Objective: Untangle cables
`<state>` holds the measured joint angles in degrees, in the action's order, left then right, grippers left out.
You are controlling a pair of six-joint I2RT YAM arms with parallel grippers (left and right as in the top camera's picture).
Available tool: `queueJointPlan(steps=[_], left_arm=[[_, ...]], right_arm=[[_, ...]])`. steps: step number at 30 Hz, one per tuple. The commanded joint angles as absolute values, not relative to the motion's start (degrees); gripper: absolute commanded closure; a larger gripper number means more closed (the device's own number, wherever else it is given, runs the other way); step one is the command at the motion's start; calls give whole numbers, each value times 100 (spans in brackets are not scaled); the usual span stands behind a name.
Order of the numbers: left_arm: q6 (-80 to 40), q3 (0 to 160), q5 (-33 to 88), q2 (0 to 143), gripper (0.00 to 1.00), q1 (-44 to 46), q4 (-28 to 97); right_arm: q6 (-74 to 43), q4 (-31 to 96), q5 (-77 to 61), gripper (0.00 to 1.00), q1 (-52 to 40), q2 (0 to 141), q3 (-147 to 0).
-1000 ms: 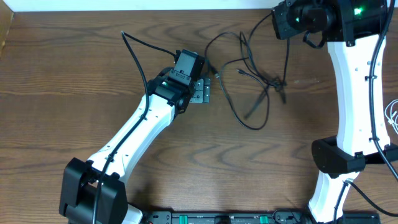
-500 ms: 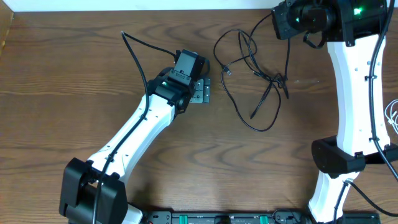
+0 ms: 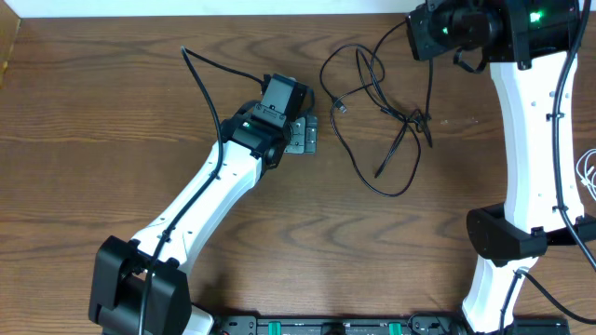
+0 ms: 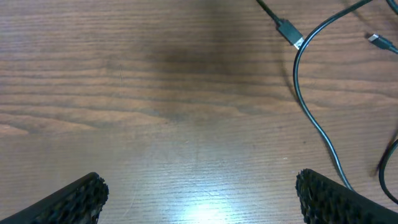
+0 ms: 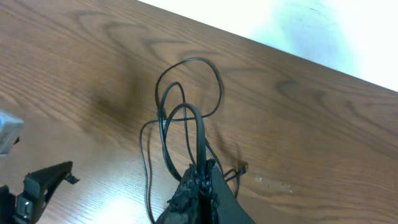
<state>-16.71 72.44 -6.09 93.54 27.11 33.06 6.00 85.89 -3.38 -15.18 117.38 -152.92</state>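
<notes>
**Location.** The black cord (image 3: 407,117) lies on the wooden table (image 3: 93,112) at about 1 o'clock from centre. It forms a loose spread of loops, with one strand rising to the right gripper (image 5: 198,183) at the far edge.

**Gripper state.**
- Right gripper: fingers pressed together, pinching a strand of the black cord.
- Left gripper (image 3: 305,136): fingers spread wide and holding nothing. It sits just at 9 o'clock of the loops and touches none of them.

**Handling.** The cord is judged light, limp and thin. It will follow any pull and will tighten at its crossings if tugged hard. It is likely to slip through a flat pinch, so take hold close behind a plug, or on a free outer loop clear of the crossing cluster.

**Count.**
- One black cord, as far as the loops can be traced.
- Two small plug ends in the left wrist view – one (image 4: 290,32) at 1 o'clock, one (image 4: 375,39) at 2 o'clock.
- One thin white cord (image 3: 587,172) at the table's 3 o'clock edge – well apart from the black loops and partly cut off by the frame.
- Two grippers.
</notes>
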Motion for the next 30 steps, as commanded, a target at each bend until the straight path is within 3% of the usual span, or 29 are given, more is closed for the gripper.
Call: queueJointPlan(steps=[1,3,6,10,14,19,30], left_arm=[[-2001,7220,-329,9424,2,2698,3148],[-3013,7220,-174,9424,7,2698,3052],[-4375,7220,-108,9424,6,2698,2963],[-5450,7220,733,9424,5,2692,2609],[-7402,7220,1448,9424,5,2692,2163],[-8676,7220,1741,9424,5,2639,1975],[-9935,7220,2034,9424,5,1979,1778]], right_arm=[[517,8573,-652,99,-1500,11692,-15288],[517,8573,-685,99,-1500,11692,-15288],[517,8569,-685,99,-1500,11692,-15288],[517,8573,-685,99,-1500,11692,-15288],[635,8602,-1188,99,-1498,11692,-15288],[1649,8691,-2746,99,-1498,11692,-15288],[1953,8903,-2930,99,-1500,11692,-15288]])
